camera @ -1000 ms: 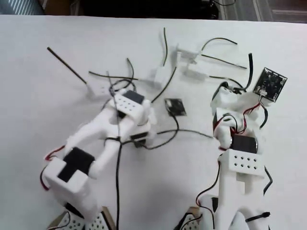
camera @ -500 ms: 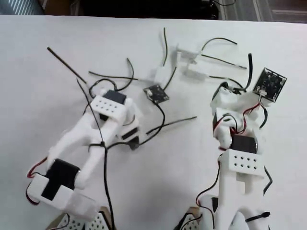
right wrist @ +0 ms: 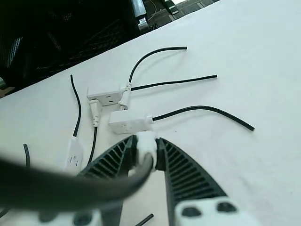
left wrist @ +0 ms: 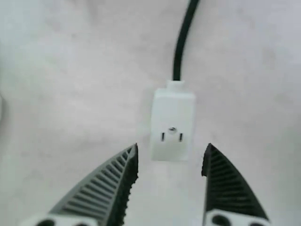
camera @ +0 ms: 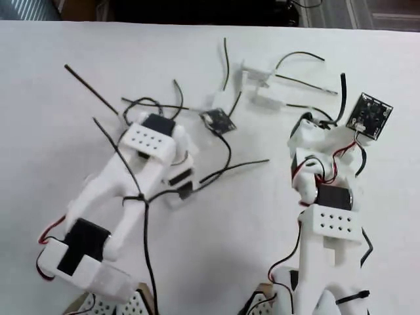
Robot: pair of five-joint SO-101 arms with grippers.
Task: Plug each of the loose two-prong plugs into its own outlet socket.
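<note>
Both the left arm [camera: 125,190] and the right arm [camera: 328,230] have white printed shells, black servo blocks, perforated white plates, black cables and short red wires. The left gripper [left wrist: 171,149] and right gripper [right wrist: 146,140] carry dark grey, ribbed, tapering fingers [left wrist: 225,188].

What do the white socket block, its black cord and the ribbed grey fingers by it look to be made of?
White socket block: smooth moulded plastic, matte, with crisp edges. Black cord: probably a rubber or vinyl jacket, smooth and round. Ribbed grey fingers of the left gripper: likely printed plastic, judging by fine layered ridges.
</note>
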